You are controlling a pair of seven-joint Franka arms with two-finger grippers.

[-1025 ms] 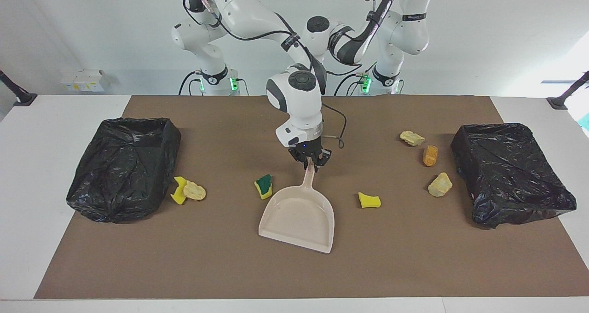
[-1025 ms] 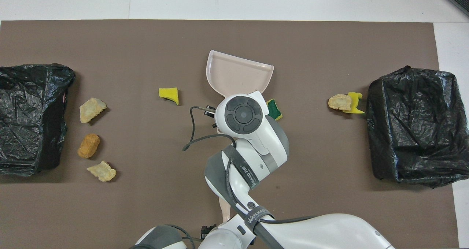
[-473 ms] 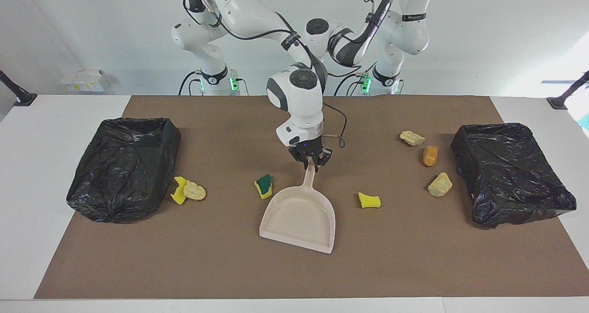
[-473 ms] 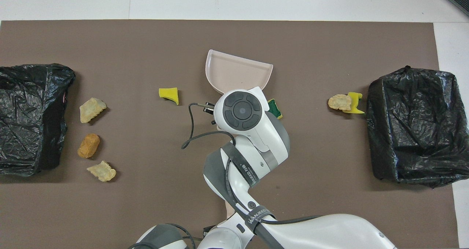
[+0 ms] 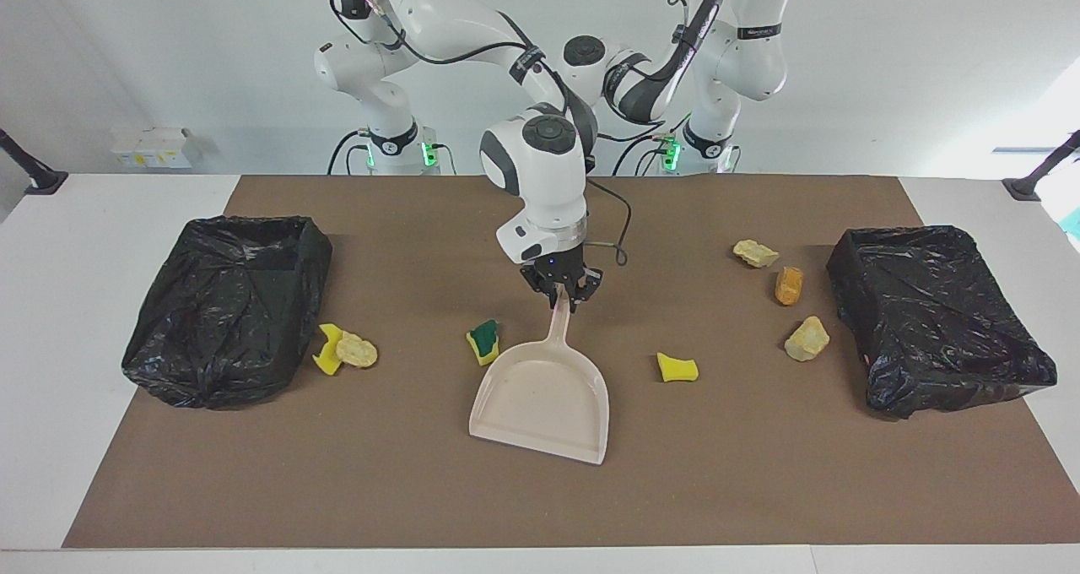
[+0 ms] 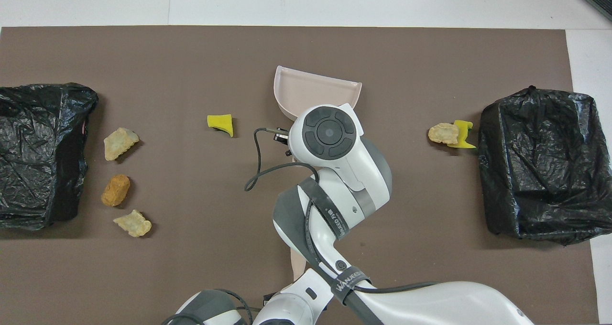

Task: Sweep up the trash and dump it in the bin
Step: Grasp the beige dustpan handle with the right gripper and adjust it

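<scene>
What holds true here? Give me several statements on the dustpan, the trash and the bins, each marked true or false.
1. The right gripper is shut on the handle of the dustpan. True.
2. The green-and-yellow sponge lies in the dustpan. False: it lies on the mat beside the pan, toward the right arm's end; the pan holds no trash.
3. A black-lined bin stands at each end of the table: the right-end bin and the left-end bin. True.
4. Three tan-to-orange chunks lie beside the right-end bin. False: the three chunks lie beside the left-end bin; the right-end bin has one tan chunk and a yellow piece beside it.
</scene>
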